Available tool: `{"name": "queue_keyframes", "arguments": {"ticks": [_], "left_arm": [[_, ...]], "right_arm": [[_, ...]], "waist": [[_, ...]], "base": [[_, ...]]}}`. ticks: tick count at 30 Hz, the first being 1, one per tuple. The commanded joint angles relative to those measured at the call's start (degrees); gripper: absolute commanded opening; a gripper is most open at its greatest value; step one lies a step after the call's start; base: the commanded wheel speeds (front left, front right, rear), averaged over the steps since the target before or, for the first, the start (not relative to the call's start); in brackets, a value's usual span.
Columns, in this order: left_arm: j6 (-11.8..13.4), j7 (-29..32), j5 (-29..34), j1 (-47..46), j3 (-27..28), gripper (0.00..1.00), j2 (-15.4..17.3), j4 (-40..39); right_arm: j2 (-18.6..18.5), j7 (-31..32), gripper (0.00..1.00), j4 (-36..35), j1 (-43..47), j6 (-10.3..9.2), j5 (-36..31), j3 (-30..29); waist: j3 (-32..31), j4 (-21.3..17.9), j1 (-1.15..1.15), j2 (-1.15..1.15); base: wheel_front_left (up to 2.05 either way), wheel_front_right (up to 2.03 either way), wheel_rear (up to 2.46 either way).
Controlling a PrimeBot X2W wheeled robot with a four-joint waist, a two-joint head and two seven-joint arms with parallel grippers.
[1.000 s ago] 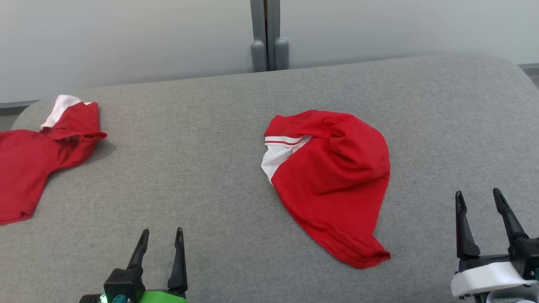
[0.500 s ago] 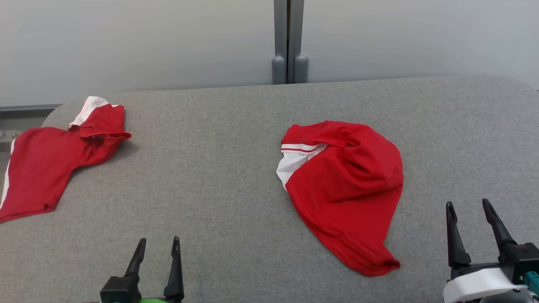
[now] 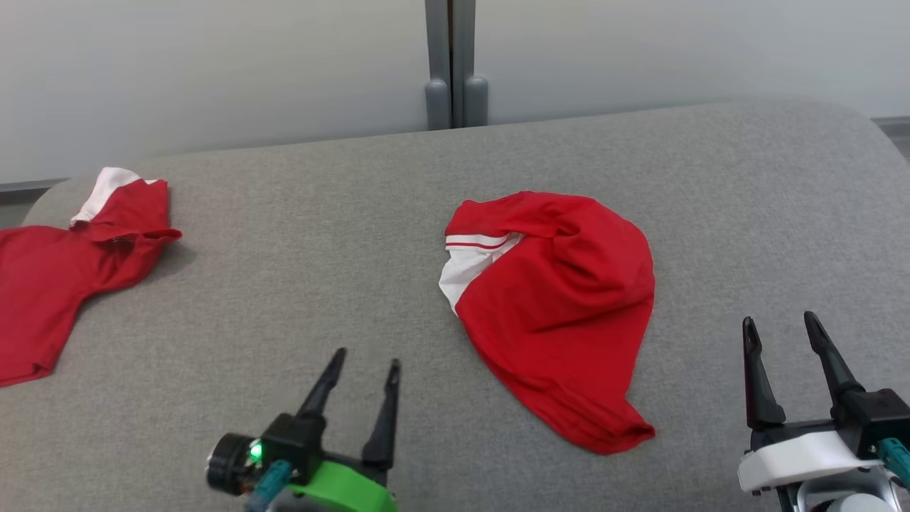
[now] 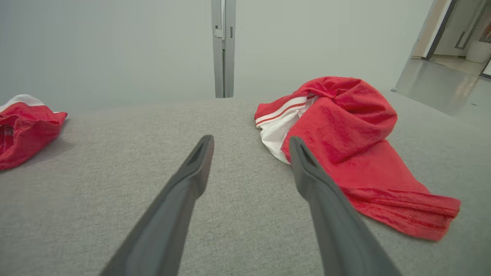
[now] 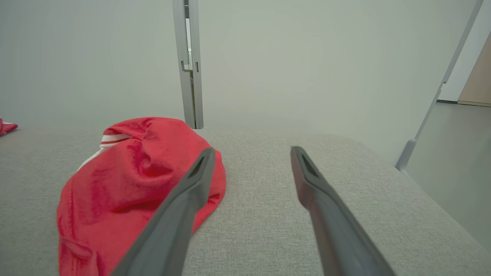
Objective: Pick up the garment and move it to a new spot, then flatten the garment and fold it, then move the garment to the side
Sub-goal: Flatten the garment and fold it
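Another red shirt point(image 3: 64, 263) lies at the left edge on the grey cushion point(image 3: 298, 235). In the centre the garment point(image 3: 561, 306) is crumpled (white striped trim showing). The left claw point(image 3: 366, 358) and right claw point(image 3: 779, 320) gape wide, empty.

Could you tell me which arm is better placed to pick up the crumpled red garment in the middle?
Probably the left. The left gripper, fingers open, angles toward the garment and sits nearer its white-trimmed edge; the right gripper, also open, points straight ahead beside it.

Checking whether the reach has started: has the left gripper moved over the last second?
Yes. Against the crumpled garment, which holds its place in the head view, the left gripper has slid right and forward toward it.
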Motion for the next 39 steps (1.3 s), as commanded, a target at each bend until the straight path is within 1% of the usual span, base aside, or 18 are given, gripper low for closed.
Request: {"name": "queue_keyframes", "arguments": {"ticks": [1,5,12,14,17,19,23,26,28,29,30,31,34,37,39], "left_arm": [[-0.5,0.0,-0.6,-2.5,-2.4,1.0,0.1,1.0],[-1.4,0.3,-2.3,-8.6,-11.6,1.0,0.2,5.8],[-2.0,4.7,-8.6,-17.8,-27.6,1.0,0.2,12.6],[-2.0,5.7,-9.5,-19.6,-31.0,1.0,0.2,14.7],[-2.0,6.6,-10.7,-21.8,-34.9,1.0,0.2,17.7],[-1.4,7.0,-11.7,-22.8,-36.8,1.0,0.2,19.6],[0.4,7.3,-13.2,-24.8,-39.7,1.0,0.2,22.9],[2.5,7.0,-13.6,-26.4,-41.5,1.0,0.2,26.0],[3.2,7.2,-13.9,-27.2,-42.7,1.0,0.2,28.0],[3.5,7.6,-13.9,-27.6,-43.4,0.76,0.2,29.1],[3.6,8.1,-14.0,-28.1,-44.2,0.16,0.2,30.4],[3.6,8.1,-14.3,-28.4,-44.6,0.0,0.2,31.2],[3.7,6.1,-16.5,-29.2,-44.7,0.0,0.2,31.9],[4.6,2.9,-19.6,-30.7,-42.8,0.0,0.2,29.2],[4.9,1.3,-21.6,-31.6,-41.2,0.0,0.1,25.7]], "right_arm": [[-0.3,0.0,1.0,-0.3,-1.3,-0.1,0.4,0.0],[-0.2,0.0,1.0,-0.5,-2.9,-0.1,0.8,0.2],[0.2,0.0,1.0,-0.4,-4.7,-0.1,1.5,0.5],[0.3,0.0,1.0,-0.4,-5.1,-0.1,1.8,0.7],[0.4,0.0,1.0,-0.2,-5.4,-0.1,2.0,0.5],[0.5,0.0,1.0,0.0,-5.6,-0.1,2.3,0.7],[0.6,0.0,1.0,0.1,-5.9,-0.1,2.4,0.8],[0.6,0.0,1.0,0.3,-5.9,-0.1,2.5,1.0],[0.7,0.0,1.0,0.4,-5.7,-0.1,2.7,0.9],[0.7,0.0,1.0,0.4,-5.6,-0.1,2.7,0.9],[0.7,0.0,1.0,0.5,-5.6,-0.09,2.8,1.0],[0.7,0.0,1.0,0.5,-5.7,-0.09,2.8,1.1],[0.7,0.0,1.0,0.6,-6.0,-0.1,3.0,1.2],[0.7,0.0,1.0,0.5,-5.5,-0.1,3.4,0.4],[0.7,0.0,1.0,0.7,-4.6,-0.1,3.7,-0.2]], "waist": [[2.3,-2.7,0.0,0.0],[4.6,-6.2,0.0,0.0],[7.5,-12.8,0.0,0.0],[8.1,-14.4,0.0,0.0],[8.8,-16.2,0.0,0.0],[9.0,-17.2,0.0,0.0],[9.1,-18.3,0.0,0.0],[9.0,-18.8,0.0,0.0],[8.7,-18.9,0.0,0.0],[8.7,-18.9,0.0,0.0],[8.6,-18.8,0.0,0.0],[8.6,-18.8,0.0,0.0],[8.6,-18.6,0.0,0.0],[8.3,-17.7,0.0,0.0],[7.8,-16.6,0.0,0.0]], "base": [[0.0,0.0,0.0],[0.0,0.0,0.0],[0.0,0.0,0.0],[0.0,0.0,0.0],[0.0,0.0,0.0],[0.0,0.0,0.0],[0.0,0.0,0.0],[0.0,0.0,0.0],[0.0,0.0,0.0],[0.0,0.0,0.0],[0.0,0.0,0.0],[0.0,0.0,0.0],[0.0,0.0,0.0],[0.0,0.0,0.0],[0.0,0.0,0.0]]}}
